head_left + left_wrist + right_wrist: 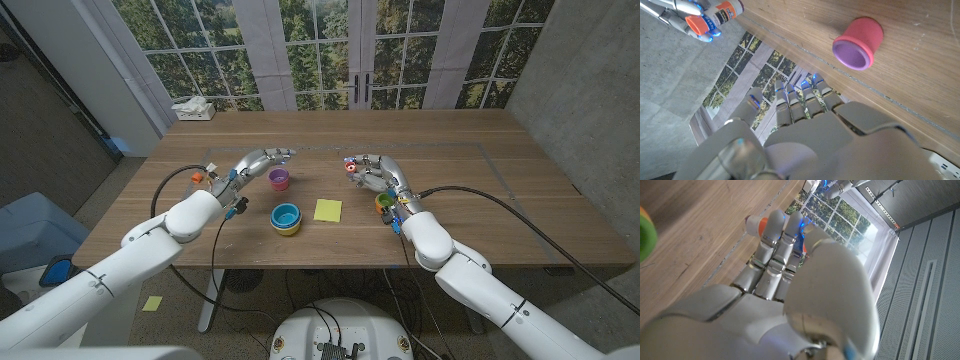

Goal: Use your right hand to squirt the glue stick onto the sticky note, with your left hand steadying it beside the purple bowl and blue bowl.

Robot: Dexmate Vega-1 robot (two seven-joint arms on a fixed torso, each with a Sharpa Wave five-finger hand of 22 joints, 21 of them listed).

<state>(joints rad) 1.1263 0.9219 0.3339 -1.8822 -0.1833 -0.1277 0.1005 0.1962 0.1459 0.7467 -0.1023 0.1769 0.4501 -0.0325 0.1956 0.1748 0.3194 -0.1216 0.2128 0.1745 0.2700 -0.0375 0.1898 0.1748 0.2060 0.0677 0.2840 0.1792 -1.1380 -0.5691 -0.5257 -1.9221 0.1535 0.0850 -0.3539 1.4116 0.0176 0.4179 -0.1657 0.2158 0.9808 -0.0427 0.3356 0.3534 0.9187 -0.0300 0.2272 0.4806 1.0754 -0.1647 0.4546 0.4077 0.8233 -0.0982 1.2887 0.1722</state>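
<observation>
left wrist cam: right robot hand (690, 12) grips glue stick (715, 15), label visible.

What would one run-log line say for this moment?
right hand: holds glue stick | left hand: open, near purple bowl | note: untouched, beside blue bowl

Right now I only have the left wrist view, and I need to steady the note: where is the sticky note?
Observer: The yellow sticky note lies flat on the table, just right of the blue bowl.
Operator: Where is my left hand relative to it?
Observer: The left hand is beyond the purple bowl, on the far side from the note.
Operator: I see the right hand holding the glue stick. Anything near that arm?
Observer: A small green and orange bowl sits by its wrist.
</observation>
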